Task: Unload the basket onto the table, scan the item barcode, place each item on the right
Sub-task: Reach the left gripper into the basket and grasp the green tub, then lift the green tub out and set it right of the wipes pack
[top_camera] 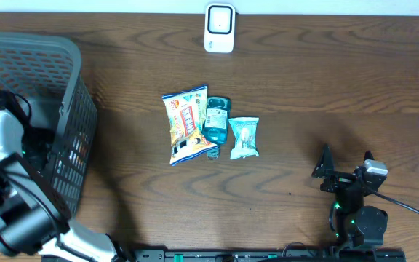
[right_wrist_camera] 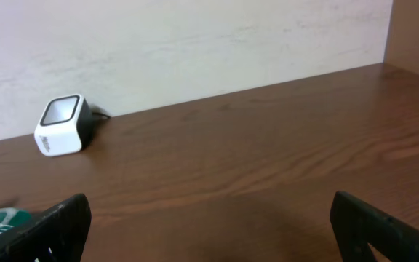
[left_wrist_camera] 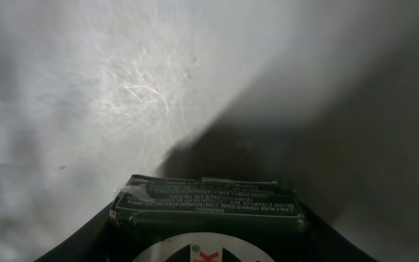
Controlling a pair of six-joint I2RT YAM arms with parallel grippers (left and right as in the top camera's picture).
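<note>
A dark green box (left_wrist_camera: 206, 202) printed with fine white text was seen low in the left wrist view, held crosswise in the left gripper (left_wrist_camera: 208, 218). The dark fingers (left_wrist_camera: 86, 240) were pressed against both short ends of the box, so the jaws were clamped on it rather than standing free. Behind the box only the pale grey inner wall of the basket (top_camera: 64, 65) was shown. From overhead, the left arm (top_camera: 6, 145) was seen reaching down into that basket at the table's left edge, where the gripper and the box were hidden.

The white scanner (top_camera: 219, 28) was placed at the far edge of the table (top_camera: 304, 73), well apart from the basket. A snack bag (top_camera: 186, 124), a teal item (top_camera: 216, 118) and a pale green packet (top_camera: 244, 137) were laid side by side in the middle. The right gripper (right_wrist_camera: 213, 229) was held low near the front right with its fingers (right_wrist_camera: 57, 225) spread wide and nothing between them.
</note>
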